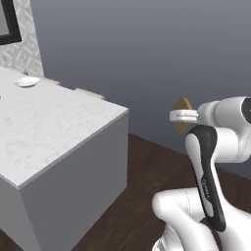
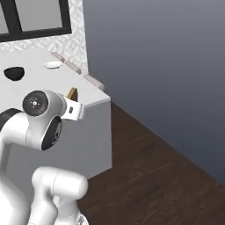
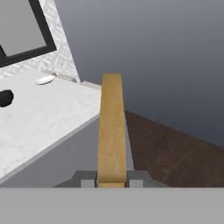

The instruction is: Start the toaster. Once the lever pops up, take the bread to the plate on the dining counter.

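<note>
My gripper (image 3: 112, 179) is shut on the bread (image 3: 112, 127), a tan-brown slice seen edge-on that stands up between the fingers. In the left base view the bread (image 1: 182, 104) hangs in the air to the right of the dining counter's (image 1: 59, 127) near corner, above the floor. The right base view shows the bread (image 2: 72, 93) sticking out past the white hand. The small white plate (image 1: 27, 82) (image 2: 53, 64) (image 3: 45, 80) lies at the far end of the white marble dining counter (image 3: 39, 113), well away from the gripper. The toaster is out of view.
A dark bowl (image 2: 14, 72) (image 3: 4, 98) sits on the counter left of the plate. Stool cushions (image 2: 94, 81) line the counter's right edge. A dark-framed window (image 2: 35, 17) on a patterned wall stands behind. Dark wooden floor (image 2: 167, 176) spreads to the right, bounded by a grey wall.
</note>
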You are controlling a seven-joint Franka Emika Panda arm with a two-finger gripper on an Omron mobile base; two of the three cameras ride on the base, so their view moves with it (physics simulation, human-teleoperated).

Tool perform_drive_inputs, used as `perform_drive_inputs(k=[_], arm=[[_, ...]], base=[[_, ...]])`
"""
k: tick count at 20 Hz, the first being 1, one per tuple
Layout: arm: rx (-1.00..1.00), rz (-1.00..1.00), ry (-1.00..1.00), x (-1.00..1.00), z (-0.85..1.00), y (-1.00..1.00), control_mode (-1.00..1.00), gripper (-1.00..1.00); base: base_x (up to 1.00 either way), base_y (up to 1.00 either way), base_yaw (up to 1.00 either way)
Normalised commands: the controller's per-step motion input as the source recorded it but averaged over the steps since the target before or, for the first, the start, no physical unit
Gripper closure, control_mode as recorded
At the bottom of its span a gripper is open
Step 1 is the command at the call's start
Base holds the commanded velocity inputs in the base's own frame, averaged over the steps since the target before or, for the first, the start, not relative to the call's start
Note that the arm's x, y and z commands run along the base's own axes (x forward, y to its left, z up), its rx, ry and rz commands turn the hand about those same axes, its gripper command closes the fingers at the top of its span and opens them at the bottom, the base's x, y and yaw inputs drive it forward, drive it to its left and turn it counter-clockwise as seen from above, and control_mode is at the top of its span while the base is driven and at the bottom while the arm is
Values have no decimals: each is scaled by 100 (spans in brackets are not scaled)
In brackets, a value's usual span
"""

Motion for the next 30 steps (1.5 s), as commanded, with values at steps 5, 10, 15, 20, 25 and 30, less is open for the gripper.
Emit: perform_drive_inputs(k=[5, 10, 15, 20, 25, 30], arm=[[0, 0, 0, 0, 0, 0, 100, 100], [0, 0, 0, 0, 0, 0, 100, 100], [0, 0, 0, 0, 0, 0, 100, 100], [0, 0, 0, 0, 0, 0, 100, 100], [0, 0, 0, 0, 0, 0, 100, 100], [0, 0, 0, 0, 0, 0, 100, 100]], base=[[100, -65, 16], [100, -59, 22], [98, -27, 36], [94, -19, 42], [15, -46, 35], [25, -29, 28]])
